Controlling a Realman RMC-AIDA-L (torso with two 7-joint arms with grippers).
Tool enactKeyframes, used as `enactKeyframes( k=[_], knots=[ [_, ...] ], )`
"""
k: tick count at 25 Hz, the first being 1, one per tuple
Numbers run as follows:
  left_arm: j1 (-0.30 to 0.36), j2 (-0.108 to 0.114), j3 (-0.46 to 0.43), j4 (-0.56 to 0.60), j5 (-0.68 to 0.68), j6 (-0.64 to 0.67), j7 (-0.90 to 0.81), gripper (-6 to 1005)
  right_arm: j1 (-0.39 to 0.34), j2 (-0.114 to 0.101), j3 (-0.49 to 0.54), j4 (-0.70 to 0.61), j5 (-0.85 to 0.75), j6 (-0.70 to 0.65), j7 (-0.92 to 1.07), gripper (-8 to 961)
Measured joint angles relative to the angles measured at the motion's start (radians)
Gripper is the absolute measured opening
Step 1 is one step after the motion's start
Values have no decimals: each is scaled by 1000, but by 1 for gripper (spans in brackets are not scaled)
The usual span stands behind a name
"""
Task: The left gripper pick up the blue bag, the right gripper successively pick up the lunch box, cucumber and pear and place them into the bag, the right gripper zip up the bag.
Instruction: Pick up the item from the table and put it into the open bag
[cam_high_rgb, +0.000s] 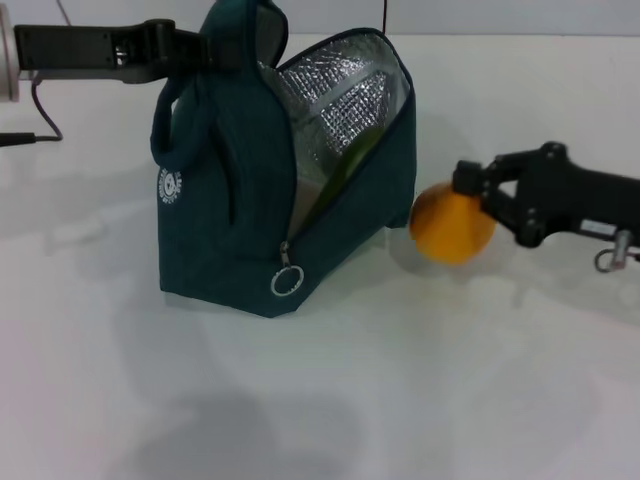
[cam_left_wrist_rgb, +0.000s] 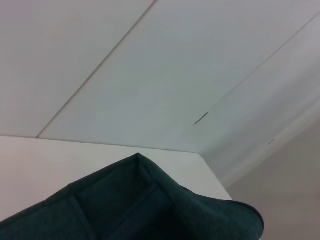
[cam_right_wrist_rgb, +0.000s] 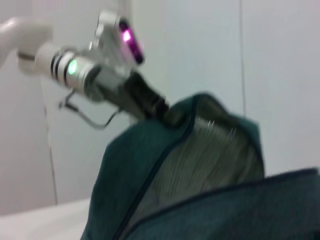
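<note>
On a white table (cam_high_rgb: 330, 400), slightly left of centre, stands the blue bag (cam_high_rgb: 225, 215). It is upright, its mouth gaping toward the right, silver lining (cam_high_rgb: 335, 95) showing. Its soft fabric would likely slump without support, so a hold at the top edge or handles suits it best. The left gripper (cam_high_rgb: 205, 48) reaches in from the left and is clamped on the bag's top, keeping it upright; the right wrist view shows its black fingers (cam_right_wrist_rgb: 150, 102) buried in the fabric there.

Inside the opening, a slanting green shape, apparently the cucumber (cam_high_rgb: 345, 165), leans against the lining. The lunch box cannot be made out.

Right of the bag, near its base, is the pear (cam_high_rgb: 452, 225). The right gripper (cam_high_rgb: 478, 195) comes in from the right, its jaws set around the pear's upper right side and seemingly pressing on it; the pear is lifted off the table. A pear is firm, smooth and round, likely to slip, so the jaws should span its widest part with moderate squeeze.

At the bag's lower front corner hangs the zipper ring (cam_high_rgb: 287, 282), small, thin and loose, probably fiddly to pinch.
</note>
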Motion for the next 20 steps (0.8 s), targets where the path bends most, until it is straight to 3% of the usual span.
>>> enactKeyframes(
  k=[5,10,16,20],
  knots=[
    [3,-1,0,0,0,2,0,77,-35,-14,64,-32,39,-93,51,39],
    [3,-7,3,-1,0,5,0,77,-28,-16,196,-47,40,-185,155,38],
    [3,-7,1,-10,-1,6,2,78,80,-12,249,-67,54,-144,273,37],
    [2,-9,3,-11,-1,5,4,79,173,7,246,-58,63,-8,313,42]
  ],
)
